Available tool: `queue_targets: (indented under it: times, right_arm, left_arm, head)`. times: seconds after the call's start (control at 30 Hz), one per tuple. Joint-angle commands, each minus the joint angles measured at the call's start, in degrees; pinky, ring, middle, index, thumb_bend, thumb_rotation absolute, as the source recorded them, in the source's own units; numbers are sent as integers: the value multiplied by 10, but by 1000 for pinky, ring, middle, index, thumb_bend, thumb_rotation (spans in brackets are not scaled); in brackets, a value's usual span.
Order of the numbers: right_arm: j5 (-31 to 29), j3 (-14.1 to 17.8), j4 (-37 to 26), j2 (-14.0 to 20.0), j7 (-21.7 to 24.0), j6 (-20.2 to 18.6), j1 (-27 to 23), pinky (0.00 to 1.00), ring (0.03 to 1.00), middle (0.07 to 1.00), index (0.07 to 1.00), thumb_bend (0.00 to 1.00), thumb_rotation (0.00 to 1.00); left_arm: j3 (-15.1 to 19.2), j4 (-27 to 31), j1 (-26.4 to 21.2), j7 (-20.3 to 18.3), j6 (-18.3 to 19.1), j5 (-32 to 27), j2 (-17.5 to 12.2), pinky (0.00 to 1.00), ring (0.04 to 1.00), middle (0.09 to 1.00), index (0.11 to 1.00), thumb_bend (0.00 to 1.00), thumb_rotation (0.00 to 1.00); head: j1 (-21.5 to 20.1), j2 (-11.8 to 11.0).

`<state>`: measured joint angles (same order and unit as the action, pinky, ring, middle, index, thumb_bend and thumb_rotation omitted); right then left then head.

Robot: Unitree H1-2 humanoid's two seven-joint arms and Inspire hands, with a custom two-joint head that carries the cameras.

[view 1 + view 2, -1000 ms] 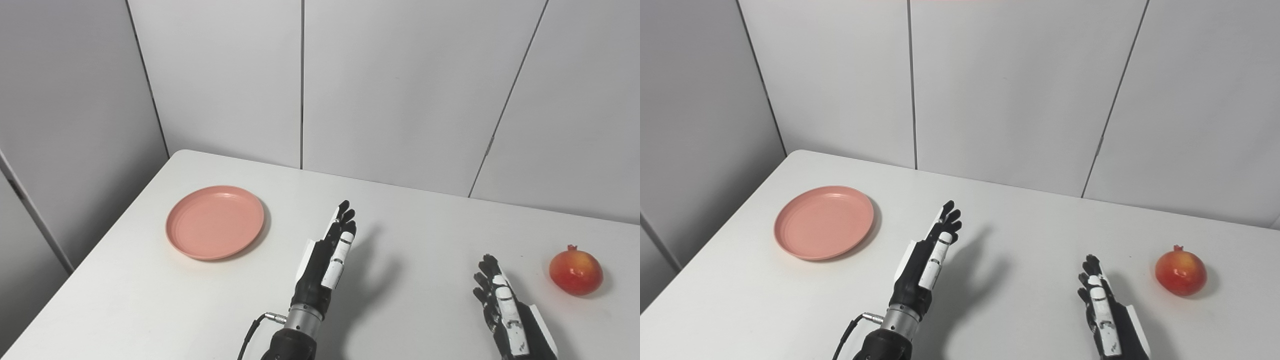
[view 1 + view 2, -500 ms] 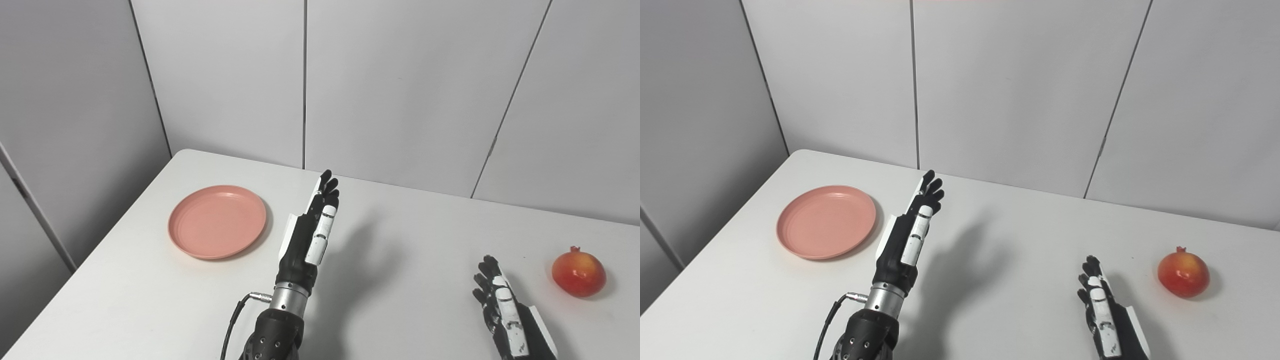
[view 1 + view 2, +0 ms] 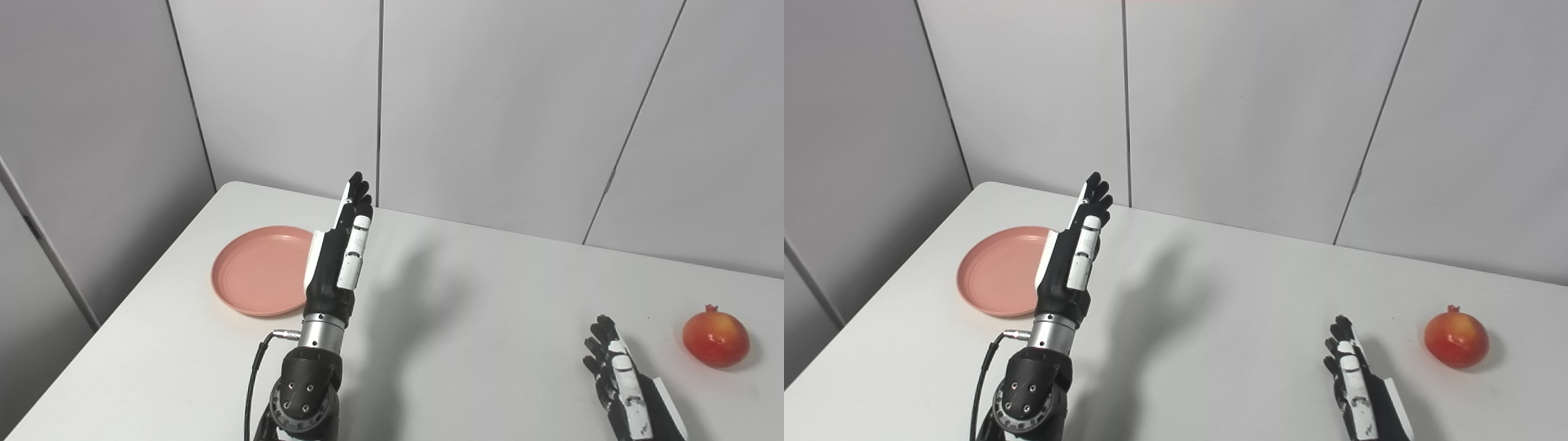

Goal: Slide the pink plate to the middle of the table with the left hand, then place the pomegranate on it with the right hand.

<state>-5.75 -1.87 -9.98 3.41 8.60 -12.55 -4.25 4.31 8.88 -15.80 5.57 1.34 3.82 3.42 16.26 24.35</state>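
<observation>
Pink plate: lay flat on the white worktop toward its far left corner, well short of the middle; its right rim was hidden behind the left robot hand in both views.
Plate contents: nothing lay in it; the bare inside showed faint concentric rings.
Pomegranate: red with a yellowish patch, stood on the worktop close to the right edge, crown up, well apart from the plate.
Left robot hand: raised above the worktop, fingers straight and held close together, pointing up and away toward the far edge, holding nothing; it stood just right of the plate as seen from the head, overlapping the rim in the picture, and whether it touched the plate could not be told.
Left forearm: rose from the near edge, a metal wrist ring below the hand, a black cable looping off its left side.
Shadow: the raised arm cast a soft dark shape on the worktop to its right.
Right robot hand: low over the worktop near the near edge, fingers stretched forward and slightly spread, empty; the pomegranate sat near it to the right, not touching.
Backdrop: pale grey wall panels behind the far edge.
</observation>
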Motion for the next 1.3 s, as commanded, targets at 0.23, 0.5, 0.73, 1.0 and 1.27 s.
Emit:
queue_targets:
  times: [0.23, 0.5, 0.73, 1.0, 1.27]
  right_arm:
    - [-10, 3, -8, 4, 5, 27, -11, 1000, 1000, 1000, 994, 175, 1000]
    - [-10, 4, -5, 7, 7, 33, -10, 1000, 1000, 1000, 995, 166, 1000]
    - [-8, 4, -7, 7, 4, 30, -9, 1000, 1000, 1000, 993, 163, 1000]
    - [-10, 3, -8, 6, 4, 28, -8, 1000, 1000, 1000, 993, 160, 1000]
    - [-11, 3, -10, 8, 5, 23, -7, 1000, 1000, 1000, 996, 162, 1000]
  left_arm:
    - [23, 23, -40, 19, -9, -8, -13, 1000, 988, 1000, 1000, 442, 1000]
    - [63, 23, -60, 33, 3, -23, -33, 993, 981, 999, 994, 446, 1000]
    - [93, 1, -73, 48, -8, -36, -51, 999, 971, 988, 981, 460, 1000]
    - [120, -28, -77, 59, -21, -48, -78, 976, 952, 960, 949, 454, 1000]
    - [140, -41, -79, 75, -20, -56, -87, 968, 946, 954, 942, 455, 1000]
  head:
    - [3, -1]
    - [5, -2]
    - [6, -2]
    - [5, -3]
    - [6, -3]
